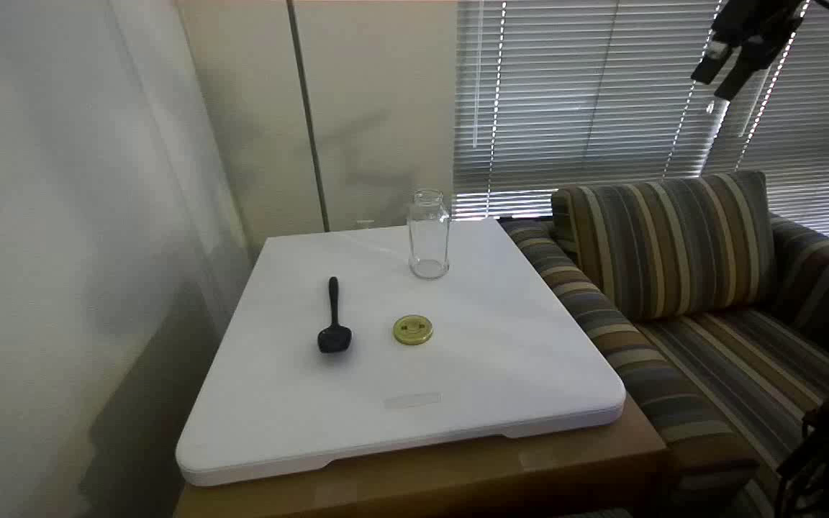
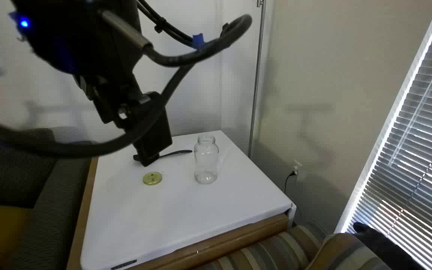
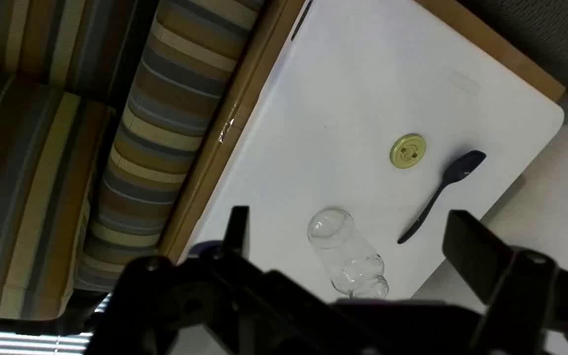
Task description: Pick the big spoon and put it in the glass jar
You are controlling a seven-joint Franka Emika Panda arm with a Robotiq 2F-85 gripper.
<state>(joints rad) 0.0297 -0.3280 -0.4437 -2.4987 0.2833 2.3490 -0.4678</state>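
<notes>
Black spoon (image 1: 334, 331) outside the empty glass jar (image 1: 429, 237), gripper (image 3: 349, 221) released

Black spoon: lies on the white tabletop (image 1: 508, 367), outside the glass jar and apart from it. Handle end sits nearer the jar than the bowl does.

Glass jar: stands upright on the same tabletop, colourless, narrowing at the neck, mouth uncovered. Empty; its base shows through the clear wall in both exterior views.

Round yellow lid (image 1: 413, 329): lies flat near the spoon's bowl, apart from both spoon and jar.

Gripper: fingers wide apart in the wrist view, grasping nothing, up in the air. In an exterior view one of its fingers (image 2: 154, 138) crosses in front of part of the spoon.

Surroundings: white tabletop rests on a brown box-like base (image 1: 458, 467), its inside hidden. Striped armchair (image 1: 702, 352) stands just beside; window blinds (image 1: 573, 93) hang beyond, in an exterior view.
</notes>
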